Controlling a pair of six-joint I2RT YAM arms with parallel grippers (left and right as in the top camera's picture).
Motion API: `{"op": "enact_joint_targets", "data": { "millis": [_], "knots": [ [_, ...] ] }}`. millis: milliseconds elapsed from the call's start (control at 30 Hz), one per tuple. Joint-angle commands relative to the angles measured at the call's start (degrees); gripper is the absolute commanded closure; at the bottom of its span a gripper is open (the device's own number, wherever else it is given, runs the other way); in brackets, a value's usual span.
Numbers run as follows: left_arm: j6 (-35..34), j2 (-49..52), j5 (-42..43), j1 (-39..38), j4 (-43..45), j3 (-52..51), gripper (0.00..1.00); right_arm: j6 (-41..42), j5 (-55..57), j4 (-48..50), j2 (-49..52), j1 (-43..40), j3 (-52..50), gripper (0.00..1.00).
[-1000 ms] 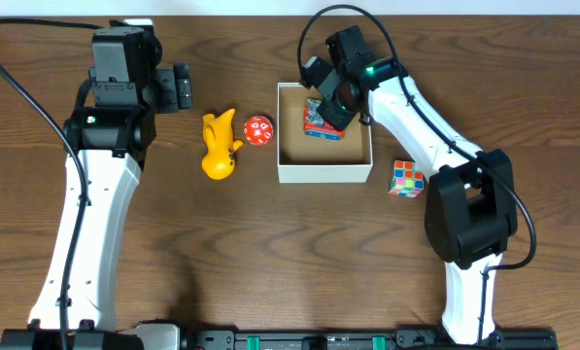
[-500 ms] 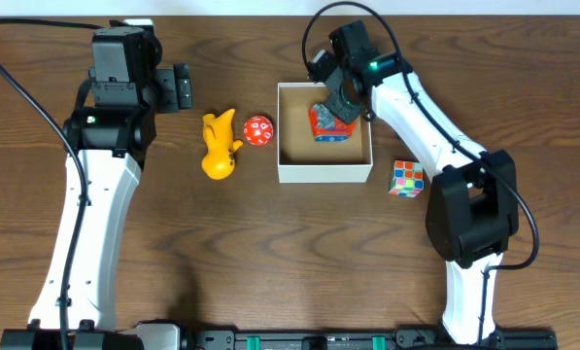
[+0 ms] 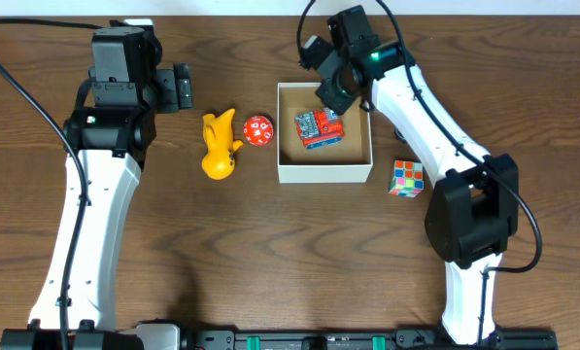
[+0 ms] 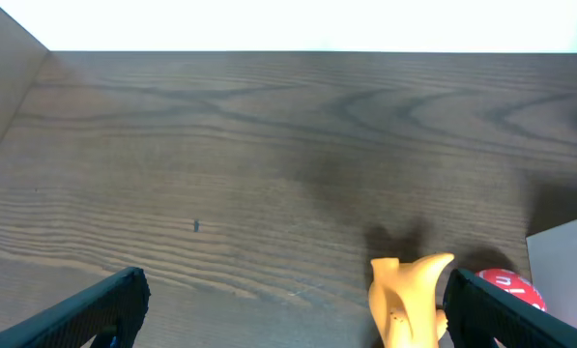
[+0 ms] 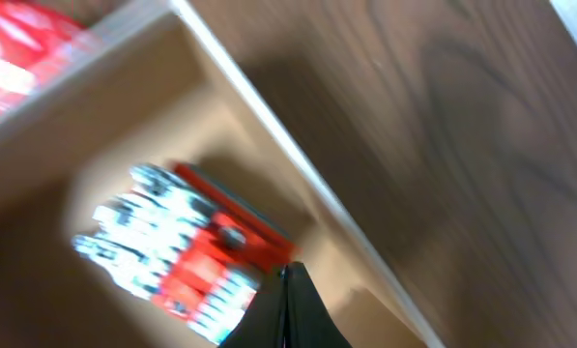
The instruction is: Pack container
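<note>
A red toy (image 3: 318, 128) lies in the box (image 3: 324, 173). The right gripper (image 5: 286, 302) above is clenched, empty. The left gripper (image 4: 296, 292) is released.

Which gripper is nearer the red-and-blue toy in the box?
Right. The right gripper hangs over the container's far edge, just beyond the red-and-blue toy lying inside. The left gripper is far off to the left, past the yellow toy.

The table (image 3: 270, 253) is dark brown wood with wavy grain lines and a dull top. The container (image 3: 324, 173) looks like thin cardboard, white outside and tan inside, not shiny. The yellow toy (image 3: 218, 146) left of it looks like smooth plastic.
</note>
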Motion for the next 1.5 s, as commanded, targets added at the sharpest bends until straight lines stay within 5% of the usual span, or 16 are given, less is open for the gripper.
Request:
{"op": "enact_joint_targets", "data": {
  "millis": [0, 1133, 1467],
  "knots": [
    [0.33, -0.35, -0.66, 0.28, -0.13, 1.07, 0.02, 0.07, -8.94, -0.07, 0.7, 1.6, 2.01, 0.99],
    [0.33, -0.35, -0.66, 0.28, -0.11, 1.07, 0.02, -4.11, -17.77, -2.21, 8.7, 3.65, -0.7, 0.99],
    [0.33, -0.35, -0.66, 0.28, -0.11, 1.07, 0.02, -4.5, -3.39, -5.11, 8.28, 3.45, 0.76, 0.99]
  ]
}}
